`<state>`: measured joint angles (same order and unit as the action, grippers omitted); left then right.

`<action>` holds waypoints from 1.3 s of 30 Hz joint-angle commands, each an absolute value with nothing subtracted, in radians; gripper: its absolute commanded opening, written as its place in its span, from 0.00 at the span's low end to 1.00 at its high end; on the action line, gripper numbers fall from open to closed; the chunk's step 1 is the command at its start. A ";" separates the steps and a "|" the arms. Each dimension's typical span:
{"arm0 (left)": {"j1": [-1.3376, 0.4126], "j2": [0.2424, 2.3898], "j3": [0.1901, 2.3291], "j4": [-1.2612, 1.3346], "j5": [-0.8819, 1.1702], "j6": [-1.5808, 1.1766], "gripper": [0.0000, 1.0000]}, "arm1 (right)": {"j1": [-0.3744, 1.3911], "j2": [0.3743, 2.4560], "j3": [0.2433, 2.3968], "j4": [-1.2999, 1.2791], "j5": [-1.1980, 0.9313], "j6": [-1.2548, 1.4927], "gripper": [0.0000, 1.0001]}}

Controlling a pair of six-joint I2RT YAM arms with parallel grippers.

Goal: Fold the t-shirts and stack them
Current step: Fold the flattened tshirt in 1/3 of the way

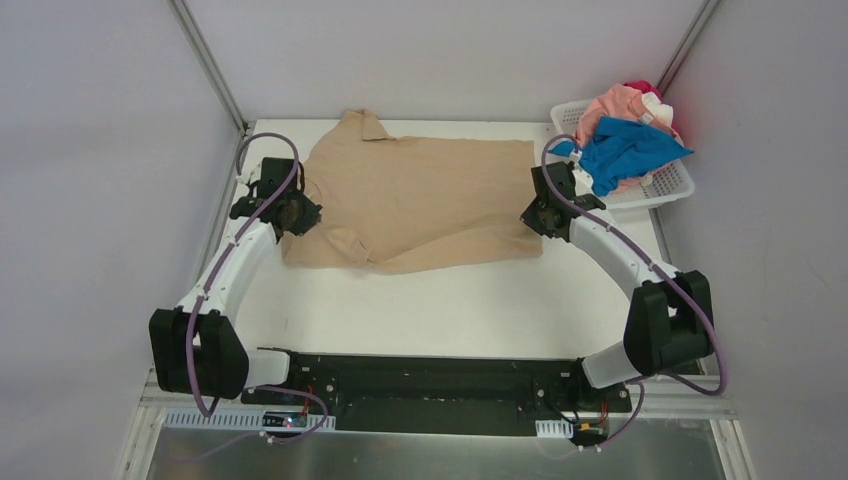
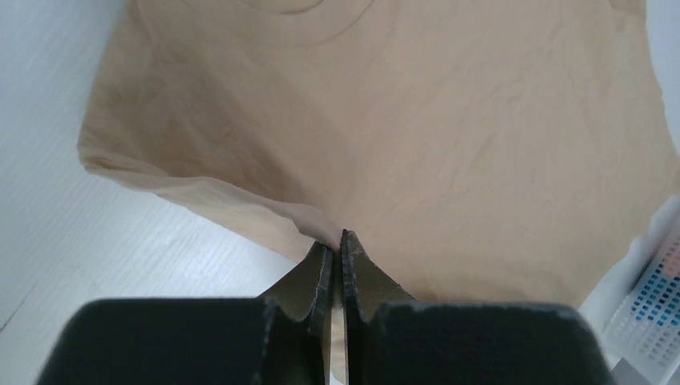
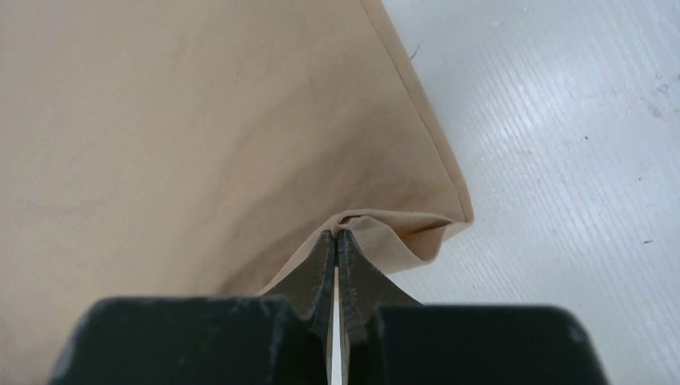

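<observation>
A tan t-shirt (image 1: 420, 200) lies spread on the white table, collar to the left. My left gripper (image 1: 298, 215) is shut on the shirt's left edge near a sleeve; in the left wrist view the gripper (image 2: 337, 237) pinches a fold of tan cloth (image 2: 401, 120). My right gripper (image 1: 536, 218) is shut on the shirt's right hem corner; in the right wrist view the gripper (image 3: 337, 234) pinches the tan cloth (image 3: 200, 120) beside the hem corner. Blue (image 1: 625, 150), salmon pink (image 1: 612, 105) and red (image 1: 640, 88) shirts are piled in the basket.
A white lattice basket (image 1: 670, 185) stands at the back right corner, close behind the right gripper; its edge shows in the left wrist view (image 2: 653, 305). Grey walls and metal posts close in the table's back and sides.
</observation>
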<state>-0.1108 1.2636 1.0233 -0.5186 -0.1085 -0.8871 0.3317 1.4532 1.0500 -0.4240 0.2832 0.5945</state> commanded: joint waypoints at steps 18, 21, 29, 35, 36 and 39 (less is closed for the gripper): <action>-0.010 1.674 1.421 -0.440 -0.007 -0.755 0.00 | 0.285 1.664 1.260 -0.360 0.411 0.539 0.00; -0.005 1.710 1.457 -0.439 -0.006 -0.746 0.00 | 0.280 1.677 1.256 -0.347 0.414 0.536 0.00; -0.006 1.827 1.571 -0.440 0.041 -0.698 0.00 | 0.270 1.722 1.271 -0.322 0.405 0.529 0.00; -0.006 1.951 1.675 -0.451 0.088 -0.648 0.04 | 0.262 1.758 1.301 -0.321 0.398 0.520 0.00; -0.006 1.974 1.689 -0.455 0.089 -0.647 0.06 | 0.261 1.766 1.307 -0.319 0.396 0.521 0.00; -0.006 2.039 1.743 -0.467 0.076 -0.647 0.09 | 0.256 1.792 1.325 -0.321 0.398 0.522 0.00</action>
